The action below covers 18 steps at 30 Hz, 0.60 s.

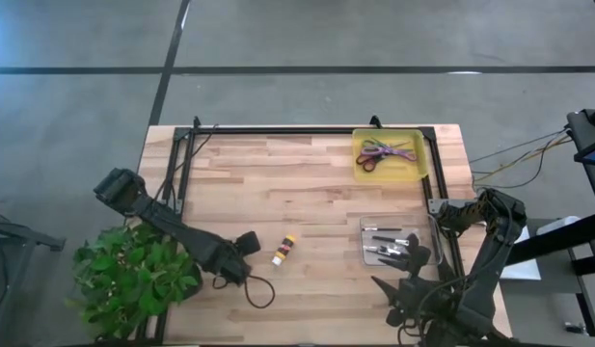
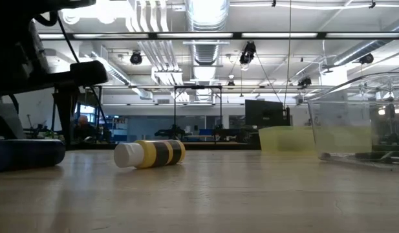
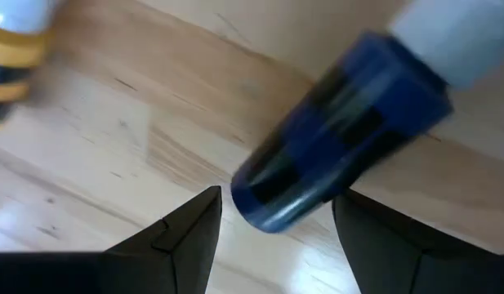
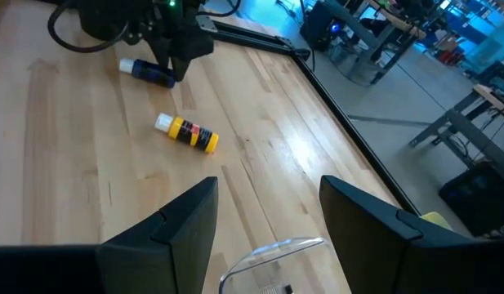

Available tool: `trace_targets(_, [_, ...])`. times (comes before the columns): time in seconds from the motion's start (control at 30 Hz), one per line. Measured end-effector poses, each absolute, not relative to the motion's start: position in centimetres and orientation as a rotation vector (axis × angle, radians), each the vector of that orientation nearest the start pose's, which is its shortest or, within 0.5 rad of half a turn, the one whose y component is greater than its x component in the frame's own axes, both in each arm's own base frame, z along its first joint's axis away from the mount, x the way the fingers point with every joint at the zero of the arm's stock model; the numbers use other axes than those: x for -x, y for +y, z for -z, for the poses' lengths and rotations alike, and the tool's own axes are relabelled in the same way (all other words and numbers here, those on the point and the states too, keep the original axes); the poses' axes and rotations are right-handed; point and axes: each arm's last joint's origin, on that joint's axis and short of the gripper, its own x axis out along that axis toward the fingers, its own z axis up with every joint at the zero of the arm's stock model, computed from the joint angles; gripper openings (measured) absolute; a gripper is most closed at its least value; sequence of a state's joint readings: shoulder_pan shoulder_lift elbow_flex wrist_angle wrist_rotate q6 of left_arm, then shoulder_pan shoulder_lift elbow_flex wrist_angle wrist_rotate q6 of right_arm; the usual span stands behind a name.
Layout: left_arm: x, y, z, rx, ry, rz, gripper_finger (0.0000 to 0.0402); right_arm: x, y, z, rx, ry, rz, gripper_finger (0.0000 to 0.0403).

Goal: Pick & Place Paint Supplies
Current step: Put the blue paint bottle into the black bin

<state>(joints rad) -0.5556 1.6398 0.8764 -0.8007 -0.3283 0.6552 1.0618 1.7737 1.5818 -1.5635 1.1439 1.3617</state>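
Observation:
A blue paint bottle with a white cap lies on its side on the wooden table. My left gripper is open and low over it, one finger on each side of its blue bottom end; whether they touch it I cannot tell. In the high view my left gripper hides this bottle. A yellow bottle with dark bands and a white cap lies on its side just right of it. My right gripper is open and hovers above the clear tray, which holds thin dark brushes. Scissors lie in a yellow tray.
A leafy potted plant stands at the table's near left corner beside my left arm. A dark cable loop lies near the left gripper. A black frame runs along the far edge. Bare wood lies in the table's middle.

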Motion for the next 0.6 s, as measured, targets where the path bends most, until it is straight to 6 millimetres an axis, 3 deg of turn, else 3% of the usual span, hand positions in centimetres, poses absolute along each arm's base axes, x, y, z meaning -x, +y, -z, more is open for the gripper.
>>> trace_targets(0.2, [-22.8, -12.6, -14.5, -1.170, 1.337, 0.667, 0.0229, -17.4, 25.8, -29.6, 0.270, 0.520, 0.489, 0.0215])
trace_targets(0.43, [-22.9, -12.5, -14.5, -1.127, 1.333, 0.654, 0.0150, -17.4, 25.8, -29.6, 0.268, 0.528, 0.489, 0.0215])
trace_targets(0.6, [-23.5, -11.4, -14.5, -0.993, 1.375, 0.503, 0.0104, -17.4, 25.8, -29.5, 0.266, 0.537, 0.488, 0.0215])
